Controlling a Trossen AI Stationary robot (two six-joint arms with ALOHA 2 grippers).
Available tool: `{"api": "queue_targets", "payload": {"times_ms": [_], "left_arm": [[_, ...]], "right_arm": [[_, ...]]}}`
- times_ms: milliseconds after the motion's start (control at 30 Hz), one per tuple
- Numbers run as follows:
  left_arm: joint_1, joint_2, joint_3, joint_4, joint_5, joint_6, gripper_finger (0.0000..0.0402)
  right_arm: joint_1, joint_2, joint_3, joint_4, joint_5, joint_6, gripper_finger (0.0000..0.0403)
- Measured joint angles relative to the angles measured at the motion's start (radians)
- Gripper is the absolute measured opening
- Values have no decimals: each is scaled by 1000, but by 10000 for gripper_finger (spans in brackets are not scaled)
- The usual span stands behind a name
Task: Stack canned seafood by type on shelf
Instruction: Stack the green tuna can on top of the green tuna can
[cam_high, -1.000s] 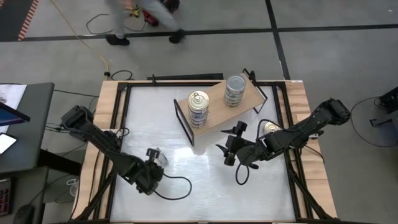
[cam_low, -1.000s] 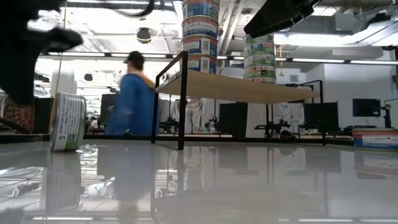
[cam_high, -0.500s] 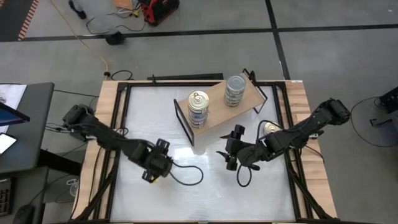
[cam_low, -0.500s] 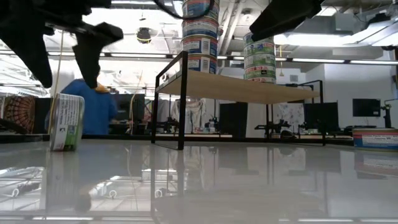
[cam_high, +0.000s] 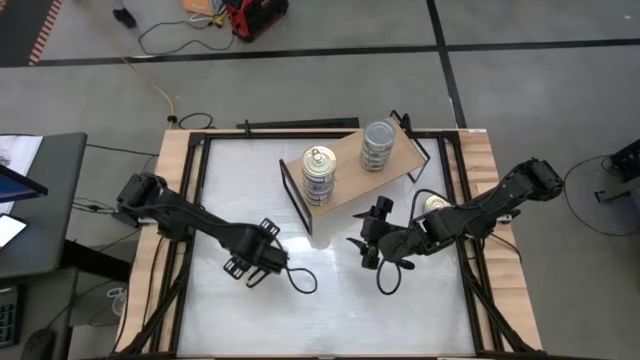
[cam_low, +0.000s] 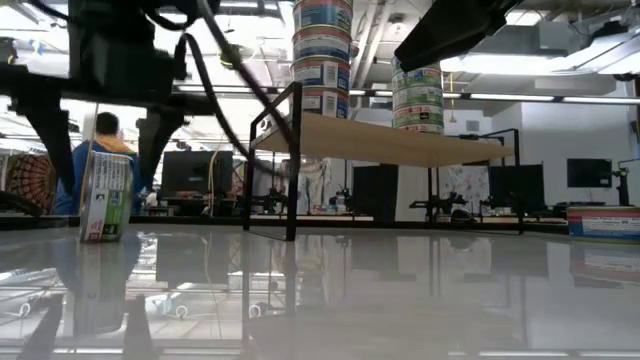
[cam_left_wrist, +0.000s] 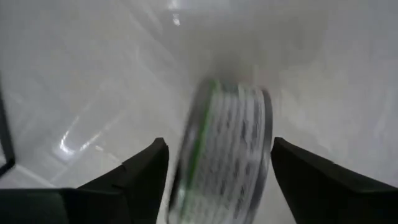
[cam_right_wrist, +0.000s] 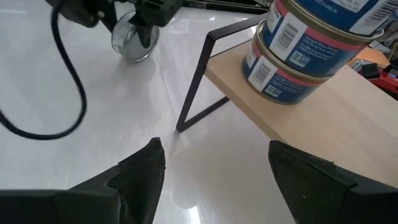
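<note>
Two stacks of tins already stand on the shelf, and more tins wait on the surface.

One stack has gold pull-tab tops, the other dull grey tops. On the white surface, the left gripper hangs with fingers spread around a loose tin on its edge, not clamped. The right gripper waits open beside the shelf's near leg. Another tin lies by the right arm. Judging from this, most stacking looks done, with at least two tins left.
</note>
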Motion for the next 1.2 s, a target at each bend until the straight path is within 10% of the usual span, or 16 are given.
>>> {"api": "queue_targets", "payload": {"times_ms": [333, 800, 1200], "left_arm": [[0, -2, 7, -40, 16, -58, 128], [-14, -143, 127, 237, 98, -197, 126], [-54, -252, 121, 725, -176, -154, 132]], "right_arm": [[33, -8, 0, -72, 1, 12, 316], [160, -58, 0, -67, 10, 109, 299], [271, 18, 0, 194, 230, -33, 306]]}}
